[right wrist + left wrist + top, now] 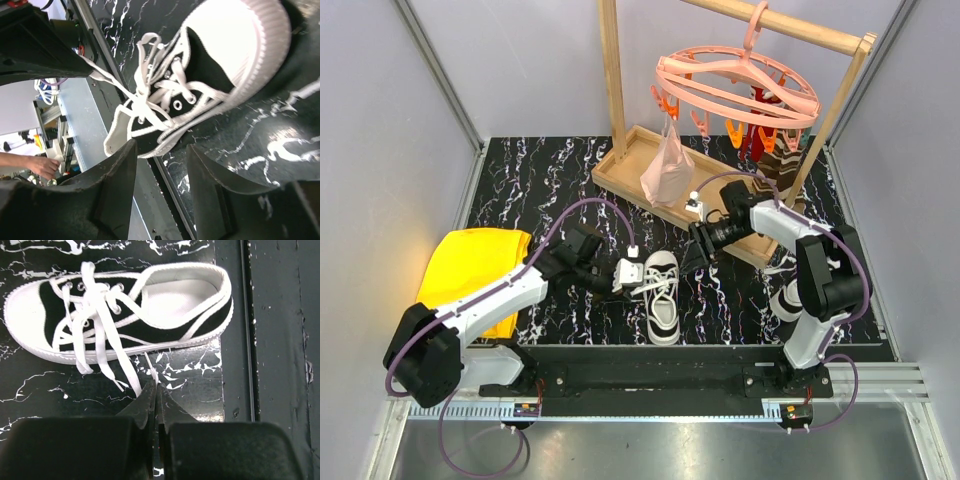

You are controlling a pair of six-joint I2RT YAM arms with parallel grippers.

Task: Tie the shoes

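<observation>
From above, you see one shoe [662, 296] on the black marbled surface [550, 180] between the arms. Your left claw [623, 277] is just beside its left side and your right claw [695, 255] is near its upper right. A second shoe [786, 298] lies partly hidden by the right arm. In the left wrist view, the left claw [155, 390] is pressed together, pinching the end of a white lace [131, 375] that runs from the shoe [165, 315]. In the right wrist view, the right claw [161, 150] stands spread, holding nothing, above the shoe [220, 60] and its loose lace [107, 80].
</observation>
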